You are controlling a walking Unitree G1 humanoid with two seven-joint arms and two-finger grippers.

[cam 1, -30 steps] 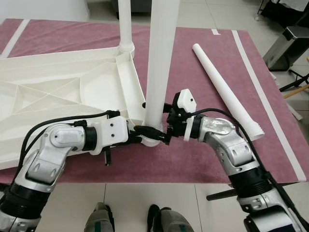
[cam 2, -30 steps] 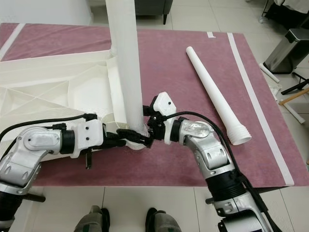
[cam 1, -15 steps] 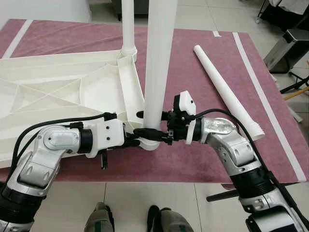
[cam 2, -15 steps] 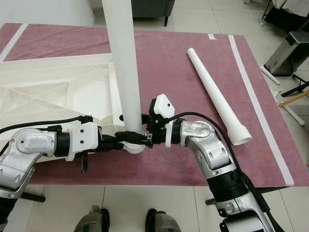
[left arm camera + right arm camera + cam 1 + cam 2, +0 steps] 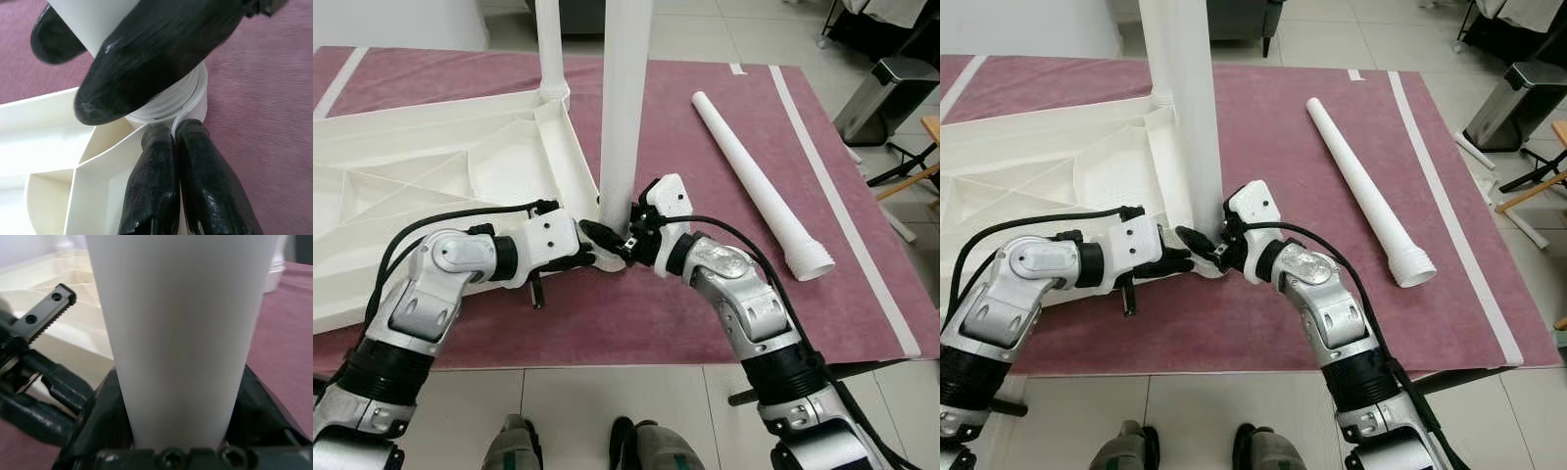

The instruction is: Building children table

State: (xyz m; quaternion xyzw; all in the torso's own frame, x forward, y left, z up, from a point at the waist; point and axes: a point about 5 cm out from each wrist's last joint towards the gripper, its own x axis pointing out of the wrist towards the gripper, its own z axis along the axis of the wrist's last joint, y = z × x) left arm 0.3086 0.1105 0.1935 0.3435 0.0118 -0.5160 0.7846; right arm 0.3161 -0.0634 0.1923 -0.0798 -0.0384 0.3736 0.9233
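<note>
1. Tabletop point(image 5: 431, 166), white plastic, lies upside down on a maroon mat point(image 5: 705, 166), ribbed underside up.
2. Upright leg point(image 5: 625, 108) stands at the tabletop's near right corner, its threaded base in the corner socket point(image 5: 193, 100).
3. Second leg point(image 5: 549, 49) stands upright at the far right corner of the tabletop.
4. Loose leg point(image 5: 754, 176) lies flat on the mat to the right, well apart from the tabletop, threaded end point(image 5: 810, 262) toward the robot.
5. Right gripper point(image 5: 625, 235) is at the base of the upright leg, coming in from the right; its black fingers point(image 5: 105, 416) sit on both sides of the leg and clamp it, seen in the right wrist view.
6. Left gripper point(image 5: 597, 257) reaches in from the left to the same corner, low, at socket level.
7. Left wrist view: left fingers point(image 5: 151, 191) are pressed together, nipping the thin white rim of the corner socket between them, just below the threads.
8. One right finger point(image 5: 161, 54) crosses in front of the leg in the left wrist view, just above the threads.
9. The two grippers nearly touch at the leg's base; I cannot tell if they make contact.
10. Both silver arms are bent, elbows out, forearms over the mat's near edge.
11. A person's feet point(image 5: 514, 443) on tiled floor below the mat edge.
12. Grey bin point(image 5: 881, 93) stands on the floor to the far right, off the mat.
</note>
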